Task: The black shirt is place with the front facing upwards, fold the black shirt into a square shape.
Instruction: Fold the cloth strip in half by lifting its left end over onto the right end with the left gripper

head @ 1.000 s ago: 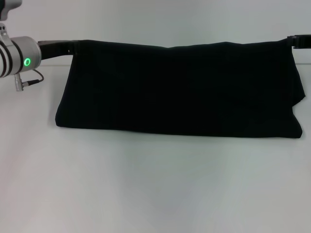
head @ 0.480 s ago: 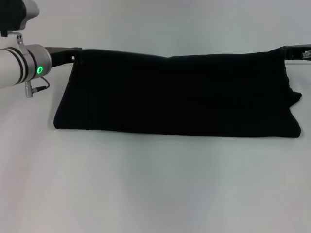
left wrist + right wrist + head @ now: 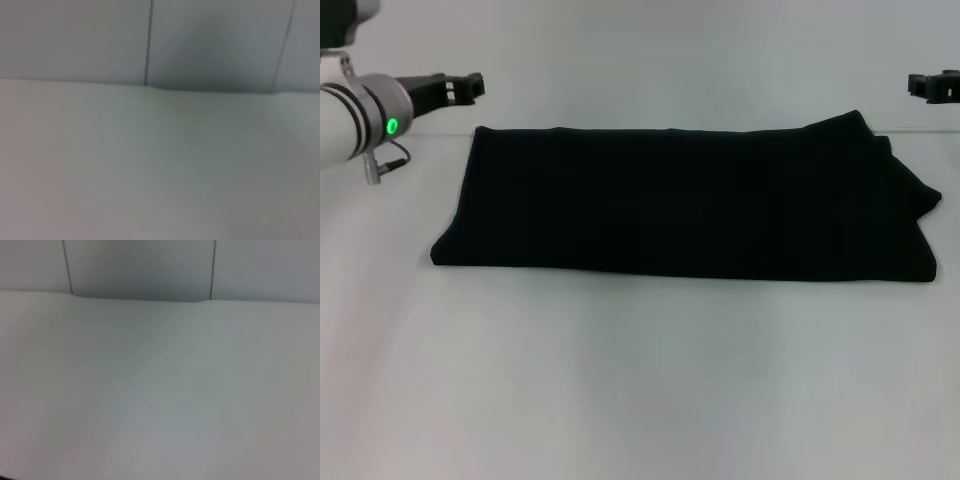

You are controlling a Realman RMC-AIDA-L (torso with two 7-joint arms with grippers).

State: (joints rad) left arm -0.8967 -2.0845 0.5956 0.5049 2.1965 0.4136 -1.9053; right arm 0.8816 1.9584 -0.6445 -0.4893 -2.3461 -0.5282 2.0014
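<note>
Even, diffuse overhead lighting; the head view is sharp. The black shirt [image 3: 685,205] reads as a near-featureless dark mass, casting only a thin soft shadow on the white table [image 3: 640,380]. Both wrist views are soft and out of focus.

A bare lab-like test station: plain white table [image 3: 640,380] against a seamed white panel wall [image 3: 140,265].

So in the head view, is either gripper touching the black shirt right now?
No. The left gripper and right gripper both sit clear of the black shirt, which lies folded on the table.
</note>
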